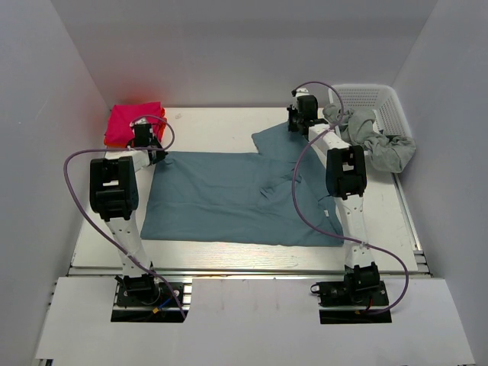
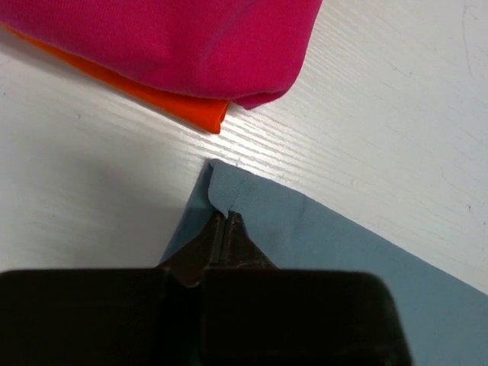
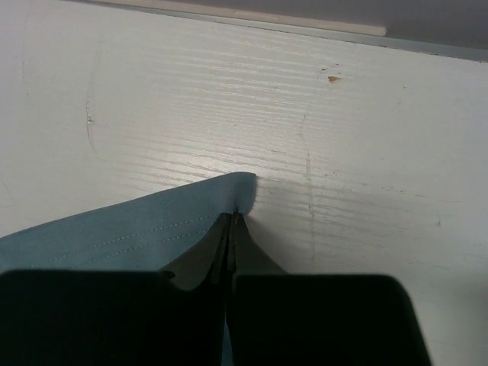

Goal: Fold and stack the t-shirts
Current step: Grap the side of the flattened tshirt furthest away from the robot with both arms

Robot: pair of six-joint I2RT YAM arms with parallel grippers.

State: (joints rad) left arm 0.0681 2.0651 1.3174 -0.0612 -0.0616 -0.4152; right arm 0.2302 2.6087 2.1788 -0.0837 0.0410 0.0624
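Observation:
A teal-blue t-shirt (image 1: 229, 198) lies spread flat across the middle of the table. At its far left corner, my left gripper (image 1: 160, 155) is shut on the cloth; the left wrist view shows the gripper (image 2: 225, 217) pinching a small raised fold of the teal shirt (image 2: 343, 259). My right gripper (image 1: 294, 126) is at the shirt's far right corner. In the right wrist view this gripper (image 3: 232, 216) is shut on the stitched hem corner of the shirt (image 3: 114, 236). A folded pink t-shirt (image 1: 131, 122) rests on an orange one (image 2: 179, 103) just beyond the left gripper.
A white lattice basket (image 1: 381, 99) stands at the back right, with a grey t-shirt (image 1: 385, 149) hanging over its near rim. White walls close in the table (image 1: 213, 126) on three sides. A metal rail (image 3: 252, 21) runs along the near edge.

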